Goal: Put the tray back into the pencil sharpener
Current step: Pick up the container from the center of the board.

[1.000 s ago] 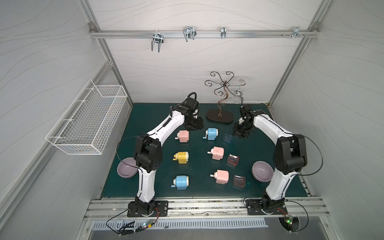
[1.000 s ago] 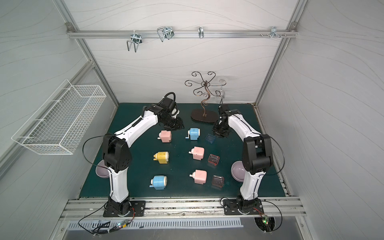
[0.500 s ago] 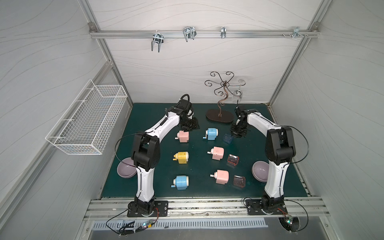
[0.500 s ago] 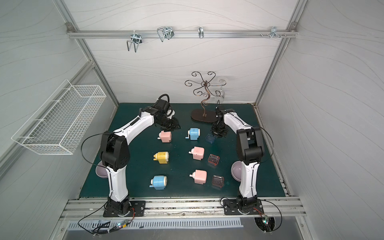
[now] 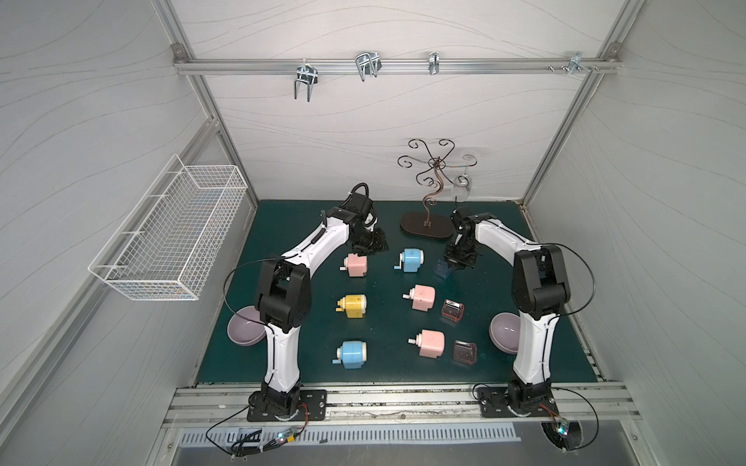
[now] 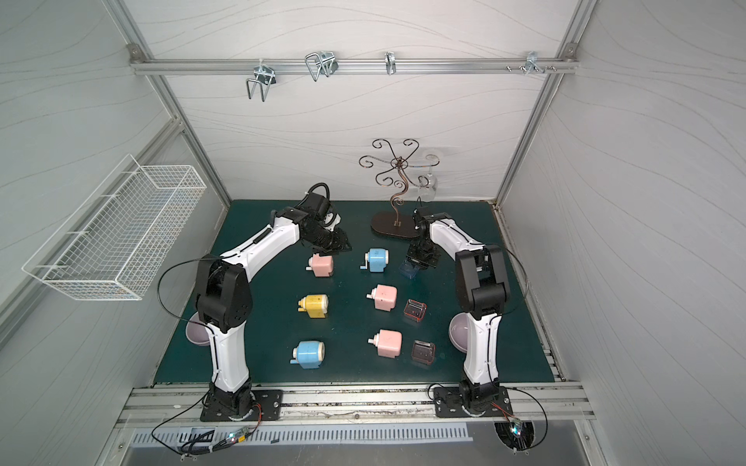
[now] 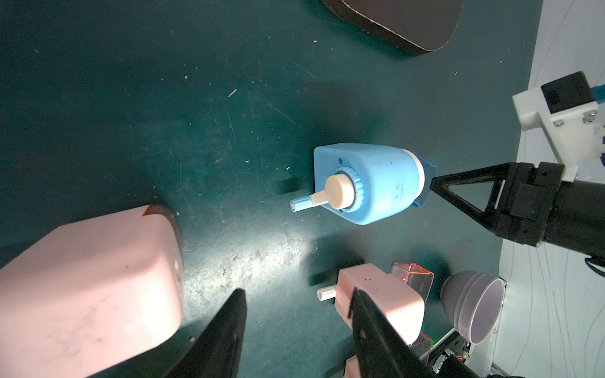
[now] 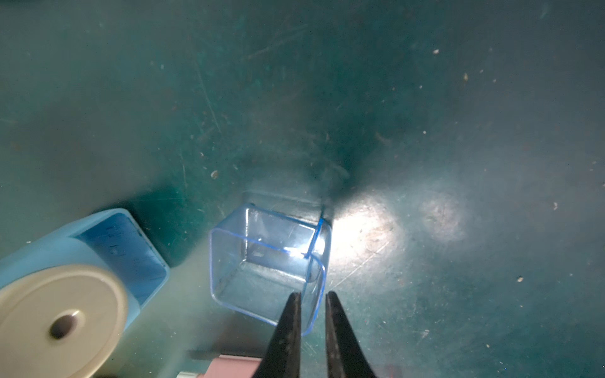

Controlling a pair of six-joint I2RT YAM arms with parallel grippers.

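Tray pickup, judged as step in hand. Clear blue, resting on bench, open side toward gripper, just beside blue sharpener and close to its empty slot, not yet inserted. Same spot in a top view: far row, right of that sharpener. Right gripper nearly closed, astride one thin tray wall, one finger inside, one outside. Cannot tell whether pinching firmly yet. Left gripper partly open, holding nothing, hovering near pink sharpener, well apart from tray. To do well: finish closing on wall before any lift. Gentle squeeze, given thin, slippery-looking plastic. Lift only slightly and keep level. Line up tray profile with slot mouth, then slide straight in without tilt, to avoid catching a corner on slot edge. Probably worth bracing blue sharpener with left gripper from crank side, against skidding on bench. Release only when flush with sharpener body.
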